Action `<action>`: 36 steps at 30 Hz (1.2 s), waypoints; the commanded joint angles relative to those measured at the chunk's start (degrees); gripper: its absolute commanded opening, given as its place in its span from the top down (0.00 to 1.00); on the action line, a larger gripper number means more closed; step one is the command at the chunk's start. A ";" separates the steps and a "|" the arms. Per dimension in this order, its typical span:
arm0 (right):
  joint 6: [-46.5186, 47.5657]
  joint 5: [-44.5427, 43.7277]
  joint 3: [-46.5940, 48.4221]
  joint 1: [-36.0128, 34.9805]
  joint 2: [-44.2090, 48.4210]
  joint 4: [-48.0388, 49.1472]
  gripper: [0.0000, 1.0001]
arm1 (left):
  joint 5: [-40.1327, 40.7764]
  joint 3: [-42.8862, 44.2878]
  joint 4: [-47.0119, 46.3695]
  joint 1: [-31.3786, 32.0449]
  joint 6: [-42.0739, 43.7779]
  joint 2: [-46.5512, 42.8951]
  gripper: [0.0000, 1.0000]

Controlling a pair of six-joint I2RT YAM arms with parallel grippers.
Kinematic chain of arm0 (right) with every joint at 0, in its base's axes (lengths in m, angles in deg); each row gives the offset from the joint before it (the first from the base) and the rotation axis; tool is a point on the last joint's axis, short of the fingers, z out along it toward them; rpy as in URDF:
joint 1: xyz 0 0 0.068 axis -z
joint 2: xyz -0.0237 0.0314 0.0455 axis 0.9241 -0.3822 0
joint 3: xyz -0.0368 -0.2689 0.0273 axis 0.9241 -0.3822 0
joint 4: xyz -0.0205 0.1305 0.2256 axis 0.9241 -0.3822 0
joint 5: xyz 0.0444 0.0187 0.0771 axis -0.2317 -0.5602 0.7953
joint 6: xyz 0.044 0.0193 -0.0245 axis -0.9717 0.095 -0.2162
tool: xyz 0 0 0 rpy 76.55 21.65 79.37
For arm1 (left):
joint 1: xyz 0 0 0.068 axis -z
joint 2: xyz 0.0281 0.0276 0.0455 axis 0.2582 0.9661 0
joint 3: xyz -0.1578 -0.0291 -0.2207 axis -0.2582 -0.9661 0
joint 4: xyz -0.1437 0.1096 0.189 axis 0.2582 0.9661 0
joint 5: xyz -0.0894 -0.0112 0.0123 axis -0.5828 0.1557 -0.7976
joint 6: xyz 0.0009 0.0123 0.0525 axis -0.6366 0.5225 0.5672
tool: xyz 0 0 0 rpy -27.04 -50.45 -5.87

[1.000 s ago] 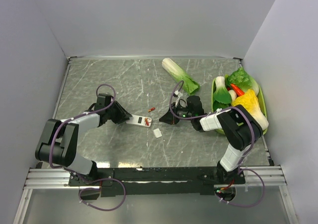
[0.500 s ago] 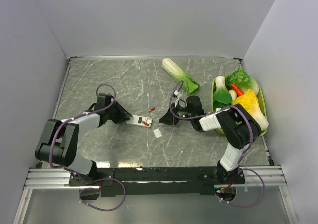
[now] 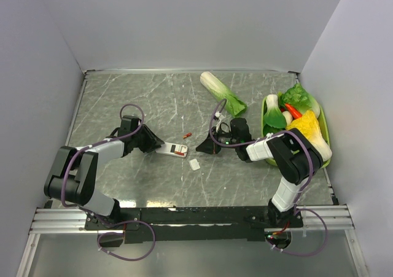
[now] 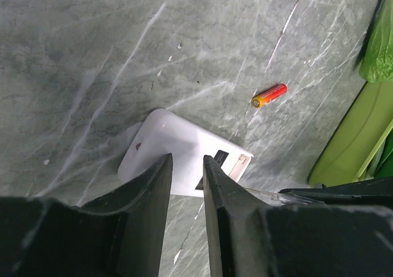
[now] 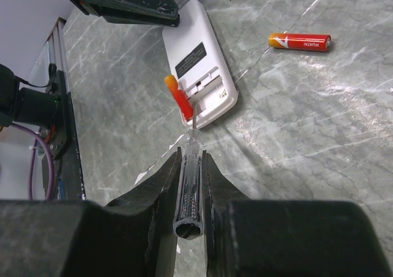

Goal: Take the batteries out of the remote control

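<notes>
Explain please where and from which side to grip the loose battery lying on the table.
Probably its middle, from straight above, one jaw on each long side. The loose battery lies flat on the table, apart from the remote control, with bare surface around it; it is thin and round, so a push from the side would likely roll it.

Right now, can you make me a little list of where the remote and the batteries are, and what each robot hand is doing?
remote control: flat on the table, battery bay open
battery one: loose on the table, apart from the remote
battery two: sticking out of the bay at an angle
right gripper: shut on a screwdriver, tip at battery two
left gripper: fingers over the remote's other end; grip unclear
cover piece: on the table, near the remote
</notes>
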 commanded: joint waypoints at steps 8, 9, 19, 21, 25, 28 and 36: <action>-0.98 2.78 0.66 0.25 1.11 3.42 1.00 | 2.54 -0.35 3.83 1.27 0.13 1.85 0.66; -1.16 2.87 0.57 0.25 1.20 3.60 1.00 | 2.62 -0.26 3.83 1.27 0.04 1.94 0.66; -1.07 2.78 0.57 0.16 1.81 2.98 1.00 | 2.80 0.00 3.74 1.71 -0.14 2.38 0.65; -1.07 2.78 0.66 0.07 1.90 2.89 1.00 | 2.80 0.44 3.83 1.80 -0.05 2.55 0.65; -1.25 2.35 0.65 0.16 1.99 2.81 1.00 | 2.80 0.80 4.00 1.89 -0.05 2.82 0.65; -1.94 2.08 1.18 0.24 2.34 2.28 1.00 | 2.28 1.32 3.65 1.89 0.39 2.56 0.63; -3.62 -6.27 1.88 0.24 11.56 -4.99 1.00 | 2.80 10.71 8.19 1.89 3.46 -2.80 0.31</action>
